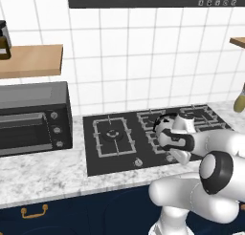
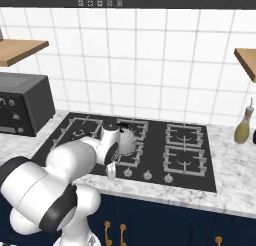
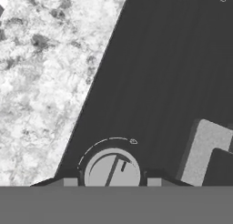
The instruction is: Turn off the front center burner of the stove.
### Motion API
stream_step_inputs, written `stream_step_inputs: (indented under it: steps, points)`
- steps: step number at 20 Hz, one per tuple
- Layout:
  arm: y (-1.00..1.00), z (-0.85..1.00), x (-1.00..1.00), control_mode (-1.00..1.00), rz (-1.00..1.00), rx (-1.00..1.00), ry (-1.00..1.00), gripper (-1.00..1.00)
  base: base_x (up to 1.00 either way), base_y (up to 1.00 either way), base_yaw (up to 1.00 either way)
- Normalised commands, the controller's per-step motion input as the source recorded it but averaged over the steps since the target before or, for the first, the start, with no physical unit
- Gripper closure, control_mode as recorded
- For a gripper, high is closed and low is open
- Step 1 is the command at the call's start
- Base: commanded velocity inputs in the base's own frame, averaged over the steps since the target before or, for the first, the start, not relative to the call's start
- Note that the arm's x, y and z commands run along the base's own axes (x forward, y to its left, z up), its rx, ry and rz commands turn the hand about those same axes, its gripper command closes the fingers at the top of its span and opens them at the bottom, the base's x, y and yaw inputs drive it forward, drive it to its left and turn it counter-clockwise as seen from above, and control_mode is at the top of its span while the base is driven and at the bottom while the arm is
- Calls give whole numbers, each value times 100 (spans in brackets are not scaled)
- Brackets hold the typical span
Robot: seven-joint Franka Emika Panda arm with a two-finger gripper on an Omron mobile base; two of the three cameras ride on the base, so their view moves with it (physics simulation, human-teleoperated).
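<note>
The stove (image 1: 115, 148) sits in the marble surface (image 1: 43, 174). Its knob (image 3: 112, 170), a small rigid smooth metal disc, probably needs a firm pinch across its rim. The tool (image 3: 111, 182) hangs directly over it, fingers apart on both sides, grasping nothing. A grate (image 3: 205, 148) lies close beside; the toaster oven (image 1: 33, 117) stands well apart.

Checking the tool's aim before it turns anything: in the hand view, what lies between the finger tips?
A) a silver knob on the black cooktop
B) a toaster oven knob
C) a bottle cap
A: a round silver knob sits on the stove between the tool's tips.
</note>
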Motion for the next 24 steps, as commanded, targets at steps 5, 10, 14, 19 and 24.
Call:
stream_step_inputs:
  steps: [5,10,14,19,24]
  points:
    - [0,-4,-2,-100,-55,0,12,100,0,0,0]
    - [0,-9,-15,-100,-71,0,3,100,0,0,0]
    - [0,-11,-22,-100,-80,0,0,100,0,0,0]
    - [0,-3,-4,-100,-94,3,0,100,0,0,0]
    - [1,-1,0,-100,-99,3,0,100,0,0,0]
